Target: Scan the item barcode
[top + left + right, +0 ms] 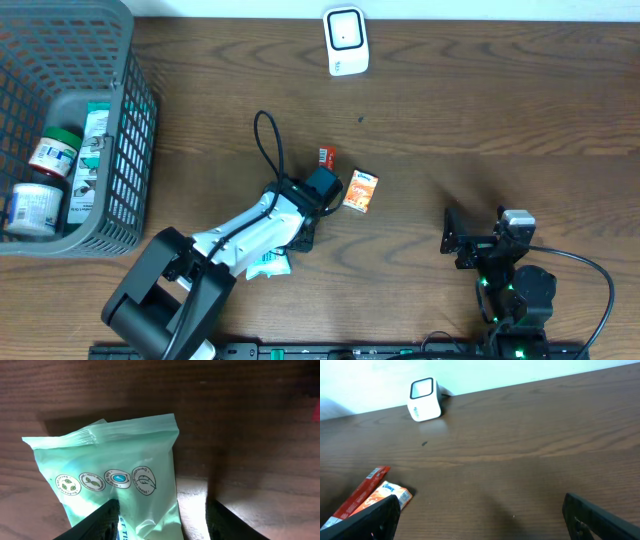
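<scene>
Two arms share the table, but only the left gripper [162,506] is at the green packet [115,460]. Its jaws stand partly open and clamp nothing: one finger overlaps the packet's near end, the other is over bare wood beside it. The packet's long axis runs forward, away from the fingers. The right gripper [480,505] is wide open, empty and well apart from the packet. The scanner [424,399] stands far ahead.
</scene>
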Action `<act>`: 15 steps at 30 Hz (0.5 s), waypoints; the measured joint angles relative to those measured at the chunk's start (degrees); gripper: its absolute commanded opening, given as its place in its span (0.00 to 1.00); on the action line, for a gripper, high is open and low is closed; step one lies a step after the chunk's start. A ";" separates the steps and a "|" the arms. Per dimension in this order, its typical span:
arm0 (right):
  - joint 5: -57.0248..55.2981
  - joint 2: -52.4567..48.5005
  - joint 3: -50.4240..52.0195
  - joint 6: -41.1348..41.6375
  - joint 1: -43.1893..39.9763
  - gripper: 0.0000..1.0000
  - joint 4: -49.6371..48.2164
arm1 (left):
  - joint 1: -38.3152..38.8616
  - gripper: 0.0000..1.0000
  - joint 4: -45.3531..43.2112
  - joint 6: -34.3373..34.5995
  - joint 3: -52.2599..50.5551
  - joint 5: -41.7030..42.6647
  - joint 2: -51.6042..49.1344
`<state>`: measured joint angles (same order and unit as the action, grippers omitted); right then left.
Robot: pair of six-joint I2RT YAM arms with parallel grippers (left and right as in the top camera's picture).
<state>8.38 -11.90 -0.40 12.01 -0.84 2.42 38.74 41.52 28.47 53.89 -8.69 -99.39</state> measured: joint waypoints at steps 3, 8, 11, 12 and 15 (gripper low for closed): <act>0.00 0.00 0.00 0.00 0.00 0.99 0.00 | 0.00 0.57 0.15 -0.02 0.17 -0.37 -0.31; 0.00 0.00 0.00 0.00 0.00 0.99 -0.02 | 0.00 0.07 0.48 -0.13 -0.31 -2.21 -0.31; 0.02 0.00 0.00 0.00 0.00 0.99 -0.07 | 0.00 0.07 0.39 -0.46 -0.48 -3.13 0.09; 0.00 0.00 0.00 0.00 0.00 0.99 -0.07 | 0.00 0.07 0.35 -0.52 -0.48 -3.23 0.09; 0.00 0.00 0.00 0.00 0.00 0.99 -0.07 | -0.02 0.07 0.37 -2.38 -0.46 -2.84 0.22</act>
<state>8.38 -11.90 -0.40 12.01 -0.84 2.35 38.72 41.89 26.09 53.43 -11.53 -99.18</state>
